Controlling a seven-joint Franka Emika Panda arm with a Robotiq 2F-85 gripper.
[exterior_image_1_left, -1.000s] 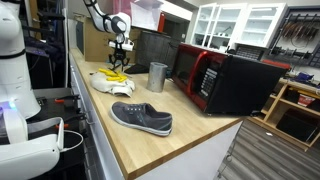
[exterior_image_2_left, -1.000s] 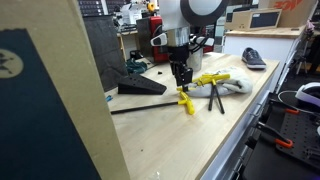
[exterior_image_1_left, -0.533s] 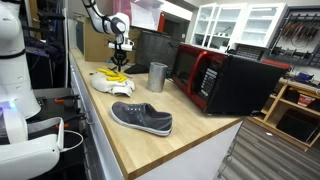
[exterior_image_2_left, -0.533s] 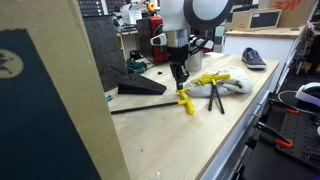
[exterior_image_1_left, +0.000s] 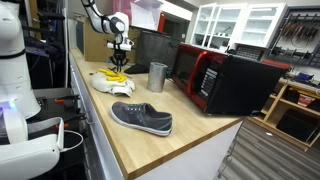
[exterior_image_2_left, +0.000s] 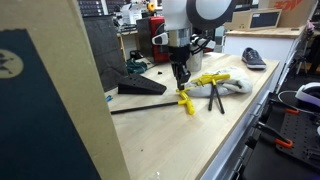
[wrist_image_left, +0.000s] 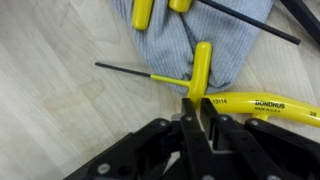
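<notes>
You are at the grasp. In the wrist view your gripper (wrist_image_left: 200, 118) has its fingers slightly apart and opening at the near end of a yellow-handled hex key (wrist_image_left: 202, 68), not pinching the handle. The key lies flat, half on the wooden counter (wrist_image_left: 60, 110) and half on a grey cloth (wrist_image_left: 185, 35) at twelve o'clock from the fingers. Its black shaft runs off toward nine o'clock. A second key (wrist_image_left: 265, 104) with a printed handle lies just beside your fingers, pointing to three o'clock, and may be touching the first one. More keys sit on the cloth further up.

In an exterior view the gripper (exterior_image_2_left: 180, 82) hangs low over the counter, with a shoe (exterior_image_1_left: 141, 118) and a metal cup (exterior_image_1_left: 157, 77) well apart from it.

Since a hold here would be near the handle's end, the key will likely want to swing. The next move calls for closing on the handle, then a slow, straight lift, and you should watch that the neighbouring handle does not drag along.
</notes>
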